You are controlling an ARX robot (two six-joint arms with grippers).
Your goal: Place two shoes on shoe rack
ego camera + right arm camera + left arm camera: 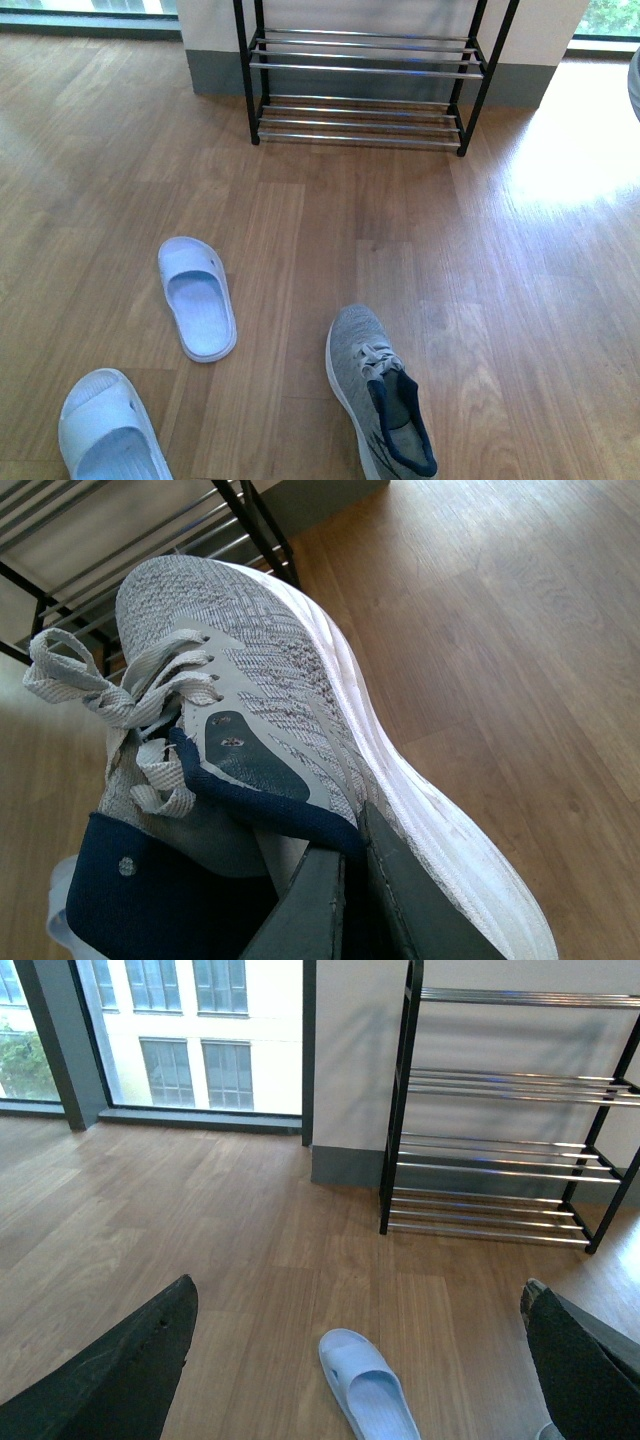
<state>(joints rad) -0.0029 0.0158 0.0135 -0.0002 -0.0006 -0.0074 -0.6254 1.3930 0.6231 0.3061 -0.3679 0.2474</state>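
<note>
The left gripper [358,1295] hangs with jaws spread wide. The right gripper [352,905] clamps the sneaker [250,680] side at its collar.

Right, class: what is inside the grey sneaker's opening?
Inside the grey sneaker: navy lining and one finger of the right gripper. The insole and toe space are covered.

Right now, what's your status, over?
Left claw open, empty. Right claw shut on grey sneaker, at collar. Shoe rack ahead, bare. Slipper lies left of path.
</note>
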